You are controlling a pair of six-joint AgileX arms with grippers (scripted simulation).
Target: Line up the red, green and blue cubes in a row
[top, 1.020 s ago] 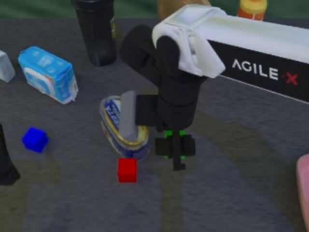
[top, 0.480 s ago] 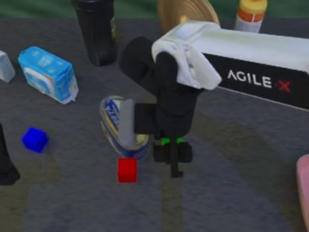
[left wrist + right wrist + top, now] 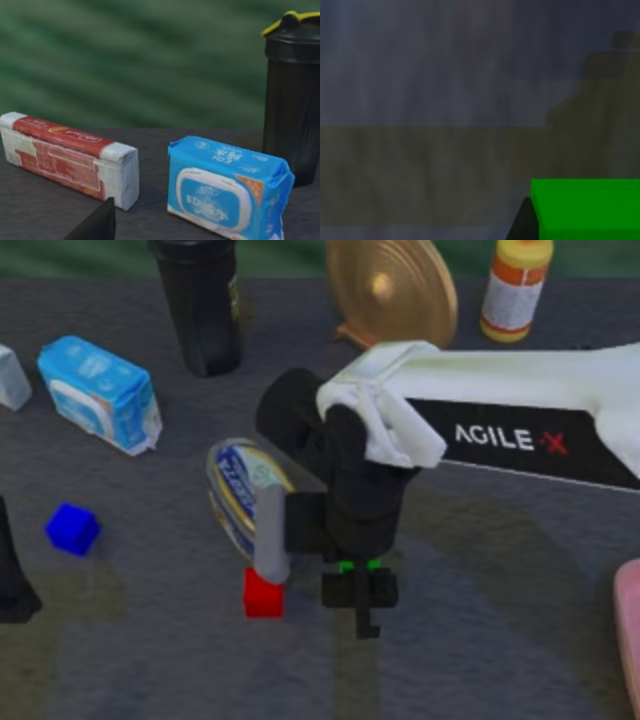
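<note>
On the table's left the blue cube point(image 3: 72, 529) sits alone, well apart. The red cube point(image 3: 264, 595) lies mid-table; just beside it the right gripper point(image 3: 360, 590) pinches the green cube point(image 3: 585, 209). No row yet.

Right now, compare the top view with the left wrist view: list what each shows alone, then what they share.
Only the top view: the right arm, its end effector holding the green cube beside the red cube, the blue cube, the oval tin, a brass disc, an orange-labelled bottle.

Only the left wrist view: the red label on the white-ended box, and a dark finger of the left end effector.

Both: the blue-and-white packet, the black container, the dark tabletop.
</note>
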